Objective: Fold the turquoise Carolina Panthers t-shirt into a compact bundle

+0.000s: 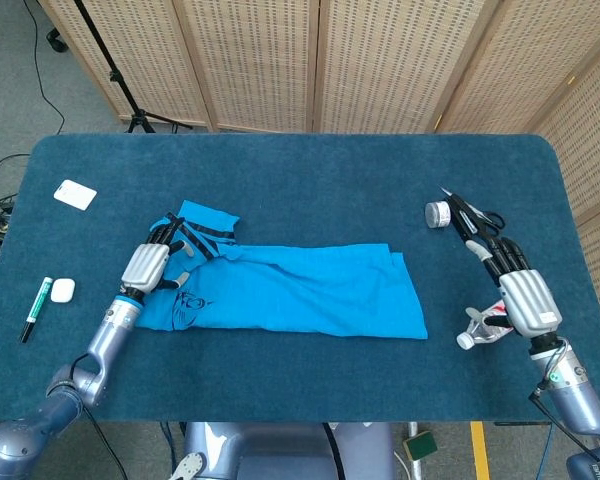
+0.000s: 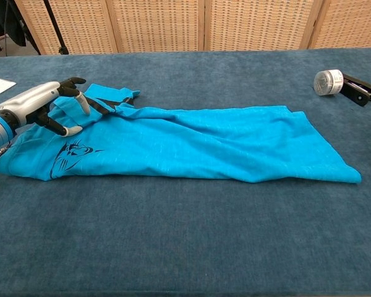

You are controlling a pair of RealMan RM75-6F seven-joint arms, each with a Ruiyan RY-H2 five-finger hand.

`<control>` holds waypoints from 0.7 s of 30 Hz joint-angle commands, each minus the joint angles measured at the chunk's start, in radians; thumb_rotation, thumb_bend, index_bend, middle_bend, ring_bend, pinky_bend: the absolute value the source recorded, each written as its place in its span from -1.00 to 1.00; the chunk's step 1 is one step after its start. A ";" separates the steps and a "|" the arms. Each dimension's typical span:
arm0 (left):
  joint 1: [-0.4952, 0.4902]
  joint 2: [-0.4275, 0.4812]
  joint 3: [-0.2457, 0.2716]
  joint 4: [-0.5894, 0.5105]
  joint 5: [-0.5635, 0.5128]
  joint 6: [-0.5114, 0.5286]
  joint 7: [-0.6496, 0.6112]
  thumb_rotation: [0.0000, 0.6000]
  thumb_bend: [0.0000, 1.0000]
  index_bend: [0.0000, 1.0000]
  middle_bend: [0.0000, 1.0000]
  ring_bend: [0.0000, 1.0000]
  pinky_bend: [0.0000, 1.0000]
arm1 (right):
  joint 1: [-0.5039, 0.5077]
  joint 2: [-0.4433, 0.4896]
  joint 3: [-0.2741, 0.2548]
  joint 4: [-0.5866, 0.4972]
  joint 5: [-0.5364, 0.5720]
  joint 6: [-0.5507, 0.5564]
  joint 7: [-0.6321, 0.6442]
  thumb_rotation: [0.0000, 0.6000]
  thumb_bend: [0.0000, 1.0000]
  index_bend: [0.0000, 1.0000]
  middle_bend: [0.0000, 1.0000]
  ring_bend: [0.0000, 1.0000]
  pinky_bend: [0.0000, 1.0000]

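While the t-shirt (image 1: pixel 290 285) lies folded into a long flat band across the middle of the blue bench (image 1: pixel 310 180), its printed logo end sits at the left of the frame and its plain end at the centre right. Left hand (image 1: pixel 148 264) is over the shirt's left end by the black-striped sleeves, fingers (image 2: pixel 76 93) apart and curved down toward the fabric; chest view shows the thumb tip at the cloth, but I can't tell whether any fabric is actually pinched. Right hand (image 1: pixel 515 290) is low at the right of the frame, well apart from the shirt, fingers extended and spread, holding nothing, back of hand up. Just beside it, lower left of the hand, a small white object (image 1: pixel 477 332), too small to identify. Near the upper right: a small round container (image 1: pixel 438 214) touching black scissors (image 1: pixel 475 214). Far left of the bench: a white card (image 1: pixel 75 194), a small white case (image 1: pixel 62 290), and a marker (image 1: pixel 35 310) near the edge.
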 commanded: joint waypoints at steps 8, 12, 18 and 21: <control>-0.013 -0.029 -0.005 0.050 -0.001 -0.009 0.000 1.00 -0.24 -0.06 -1.00 -1.00 -1.00 | 0.000 0.002 -0.001 0.000 -0.004 0.002 0.004 1.00 -0.74 -0.93 -1.00 -1.00 -1.00; -0.018 -0.039 -0.005 0.065 0.000 -0.010 -0.004 1.00 -0.19 -0.05 -1.00 -1.00 -1.00 | 0.000 0.003 -0.001 0.000 -0.005 0.003 0.005 1.00 -0.74 -0.93 -1.00 -1.00 -1.00; -0.018 -0.046 -0.002 0.073 0.003 -0.013 -0.013 1.00 -0.13 0.06 -1.00 -1.00 -1.00 | 0.000 0.004 -0.001 0.000 -0.006 0.005 0.007 1.00 -0.74 -0.93 -1.00 -1.00 -1.00; -0.016 -0.047 0.000 0.075 0.004 -0.015 -0.020 1.00 -0.11 0.09 -1.00 -1.00 -1.00 | -0.001 0.005 0.000 -0.001 -0.006 0.006 0.009 1.00 -0.74 -0.93 -1.00 -1.00 -1.00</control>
